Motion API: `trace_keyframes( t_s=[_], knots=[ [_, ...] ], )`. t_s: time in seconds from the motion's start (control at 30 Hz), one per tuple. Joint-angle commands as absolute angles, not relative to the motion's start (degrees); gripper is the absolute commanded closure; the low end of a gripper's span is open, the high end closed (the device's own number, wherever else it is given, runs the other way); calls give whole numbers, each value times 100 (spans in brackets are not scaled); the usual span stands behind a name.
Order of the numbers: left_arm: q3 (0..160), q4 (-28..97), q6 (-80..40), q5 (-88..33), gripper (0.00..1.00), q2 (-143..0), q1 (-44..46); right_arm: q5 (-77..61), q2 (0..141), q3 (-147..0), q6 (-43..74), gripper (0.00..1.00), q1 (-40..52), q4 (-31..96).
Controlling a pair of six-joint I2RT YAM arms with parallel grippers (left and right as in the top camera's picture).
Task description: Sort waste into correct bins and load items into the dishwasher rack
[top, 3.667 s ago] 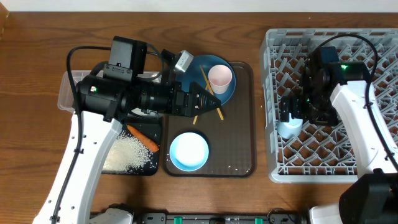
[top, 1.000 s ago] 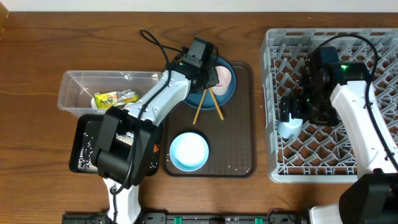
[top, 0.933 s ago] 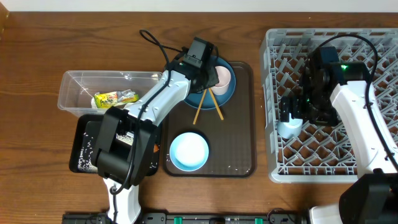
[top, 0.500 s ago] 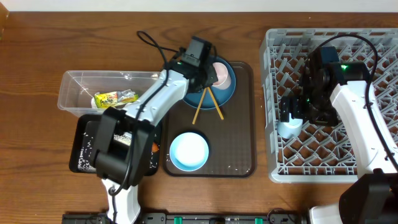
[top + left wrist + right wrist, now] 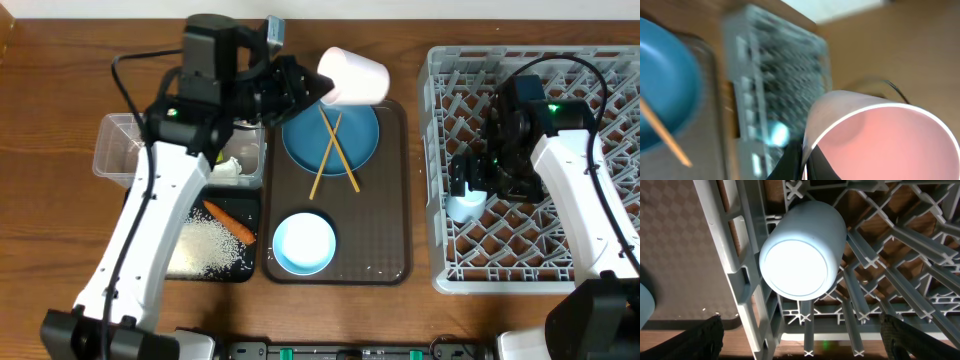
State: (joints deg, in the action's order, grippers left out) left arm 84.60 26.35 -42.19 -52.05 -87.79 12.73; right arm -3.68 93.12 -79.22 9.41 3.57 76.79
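Pink cup [image 5: 352, 77] hangs tipped on its side in the air, its rim pinched between the fingers [image 5: 790, 160] of my left claw [image 5: 320, 88]. Under that claw the dark-blue plate [image 5: 300, 150] carries two crossed chopsticks [image 5: 318, 180] on the brown tray [image 5: 390, 250], and the pale-blue bowl [image 5: 303, 243] sits on the same tray, well apart from the claw. My right claw [image 5: 802, 330] is spread wide over the grey rack [image 5: 600, 70], and the light-blue cup [image 5: 802, 250] stands upside down directly beneath it, between the pegs at the rack's edge nearest the tray.
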Motion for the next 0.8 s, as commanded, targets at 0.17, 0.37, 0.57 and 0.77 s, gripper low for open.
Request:
trace_keyframes(
  t_s=[0.17,0.37,0.57,0.77],
  knots=[
    [8464,2650,-4226,-7747,94,-8809,1157,-276,9306,-7894,982,1,456,6565],
    [8464,2652,-4165,-7911,94,-8809,1153,-1706,9290,-7909,1107,1,449,6790],
    [8464,2652,-4160,-7911,94,-8809,1153,-5105,9247,-7915,-943,1,156,6764],
    [8464,2718,-3966,-7915,94,-8807,1153,-7968,9247,-7915,-1883,1,-779,7013]
  ],
)
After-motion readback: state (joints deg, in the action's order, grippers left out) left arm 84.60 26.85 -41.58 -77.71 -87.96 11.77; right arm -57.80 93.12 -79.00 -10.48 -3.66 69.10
